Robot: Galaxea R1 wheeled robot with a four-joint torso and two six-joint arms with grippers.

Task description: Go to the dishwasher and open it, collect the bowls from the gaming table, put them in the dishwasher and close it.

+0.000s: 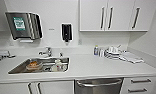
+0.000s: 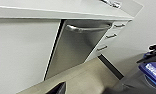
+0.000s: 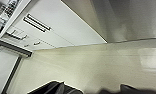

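The dishwasher [image 1: 99,86] sits closed under the white counter, straight ahead and slightly right of the sink, with a brushed steel front and a curved bar handle [image 1: 99,82]. In the left wrist view its steel door [image 2: 76,47] and handle [image 2: 87,28] show at an angle above the beige floor. A plain steel panel in the right wrist view [image 3: 134,20] is probably the same door. The bowls and the gaming table are out of view. Dark gripper parts [image 2: 56,89] show at the edge of the left wrist view, and similar dark parts [image 3: 56,88] in the right wrist view.
A steel sink [image 1: 40,65] holds dishes, with a tap [image 1: 46,52] behind it. Bottles and stacked dishes [image 1: 112,53] stand on the counter [image 1: 94,66] at the right. White drawers [image 1: 140,85] sit to the right of the dishwasher; a towel dispenser [image 1: 24,25] and upper cabinets [image 1: 114,15] hang above.
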